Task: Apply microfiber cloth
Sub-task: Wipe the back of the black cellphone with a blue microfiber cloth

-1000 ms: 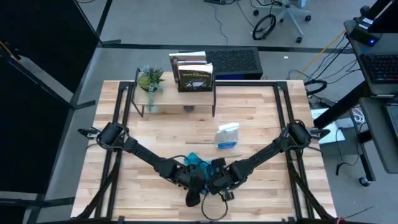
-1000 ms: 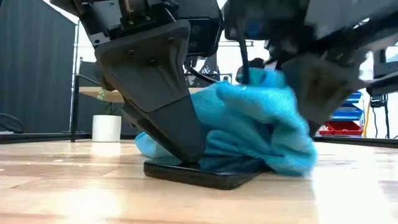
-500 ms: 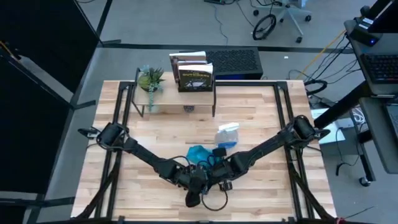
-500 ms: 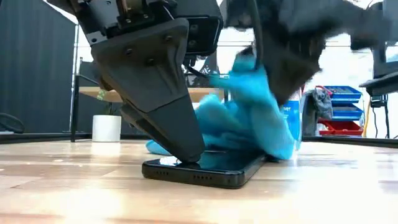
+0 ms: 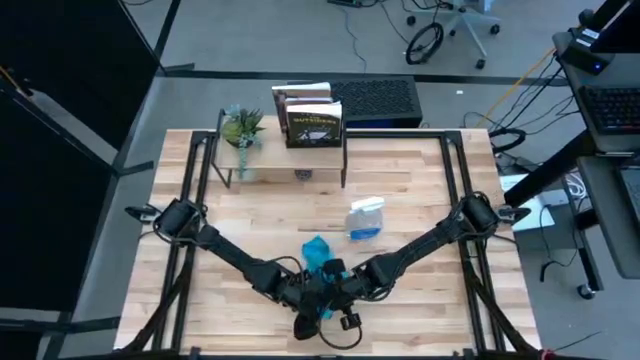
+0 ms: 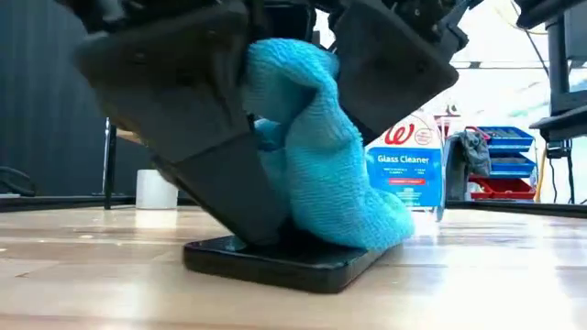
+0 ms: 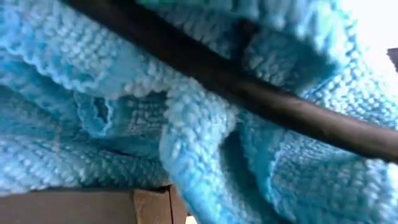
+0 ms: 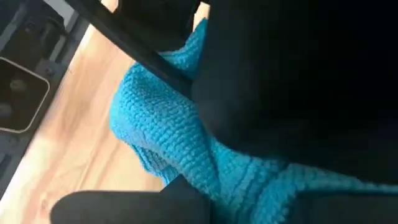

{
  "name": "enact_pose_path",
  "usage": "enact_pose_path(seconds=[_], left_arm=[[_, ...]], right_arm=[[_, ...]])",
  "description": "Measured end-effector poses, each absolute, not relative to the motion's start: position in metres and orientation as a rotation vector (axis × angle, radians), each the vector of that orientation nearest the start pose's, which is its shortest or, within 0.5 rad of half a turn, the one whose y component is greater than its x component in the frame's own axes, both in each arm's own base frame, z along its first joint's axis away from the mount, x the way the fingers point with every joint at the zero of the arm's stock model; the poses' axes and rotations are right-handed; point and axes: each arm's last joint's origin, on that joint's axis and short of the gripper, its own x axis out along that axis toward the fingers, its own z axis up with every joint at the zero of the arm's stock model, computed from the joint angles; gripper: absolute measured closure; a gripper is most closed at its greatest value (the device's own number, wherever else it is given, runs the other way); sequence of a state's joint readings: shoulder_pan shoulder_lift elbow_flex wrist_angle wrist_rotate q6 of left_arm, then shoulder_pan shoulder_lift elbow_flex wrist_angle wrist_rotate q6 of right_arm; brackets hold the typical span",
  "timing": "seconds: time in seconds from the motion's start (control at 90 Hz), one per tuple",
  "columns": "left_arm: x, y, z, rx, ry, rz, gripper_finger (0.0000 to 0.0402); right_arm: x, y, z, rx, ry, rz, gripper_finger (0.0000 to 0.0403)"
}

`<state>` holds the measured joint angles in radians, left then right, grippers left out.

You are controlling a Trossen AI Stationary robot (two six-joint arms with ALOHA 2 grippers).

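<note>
The turquoise microfiber cloth (image 6: 321, 165) hangs bunched over a black phone (image 6: 275, 264) that lies flat on the wooden table near its front edge. My right gripper (image 6: 390, 55) is above and to the right of the phone, shut on the cloth's top. My left gripper (image 6: 202, 156) comes down on the phone from the left. Its tip is hidden by the cloth and by its own body. In the high view both grippers meet at the front centre, and the cloth (image 5: 317, 249) shows just beyond them. My right gripper holds the cloth by its bunched upper part (image 8: 205, 162), several layers between the two fingers, slanting down from the table's right. The cloth hangs slack below the fingers, and its lower end (image 6: 367, 234) rests on the phone's top face.
A clear glass cleaner spray bottle (image 5: 365, 220) stands just behind and to the right of the phone. At the far edge a metal shelf holds a potted plant (image 5: 242, 130) and books (image 5: 312, 118). Black frame rails (image 5: 190, 190) run along both table sides.
My right gripper swept the cloth toward the far edge, lifting it off the phone's right part, then came back toward the near edge. The cloth lay spread low over the phone a second ago. Now it hangs bunched and taller, with only its lower end on the phone.
</note>
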<state>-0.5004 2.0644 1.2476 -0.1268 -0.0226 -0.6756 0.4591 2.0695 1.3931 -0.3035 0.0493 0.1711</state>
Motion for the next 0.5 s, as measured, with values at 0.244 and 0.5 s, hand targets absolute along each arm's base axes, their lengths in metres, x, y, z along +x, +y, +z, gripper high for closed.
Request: enact_pose_path(seconds=[0.244,0.5], left_arm=[[0.362,-0.198,0.122,-0.352,1.017,-0.114,0.0277],[0.347,-0.208,0.138,-0.181,0.987,-0.102,0.0310]], right_arm=[[0.384,0.188,0.147,-0.090,1.001,0.285,0.0396],[0.377,0.187,0.162,-0.111,0.996,0.286,0.0396]])
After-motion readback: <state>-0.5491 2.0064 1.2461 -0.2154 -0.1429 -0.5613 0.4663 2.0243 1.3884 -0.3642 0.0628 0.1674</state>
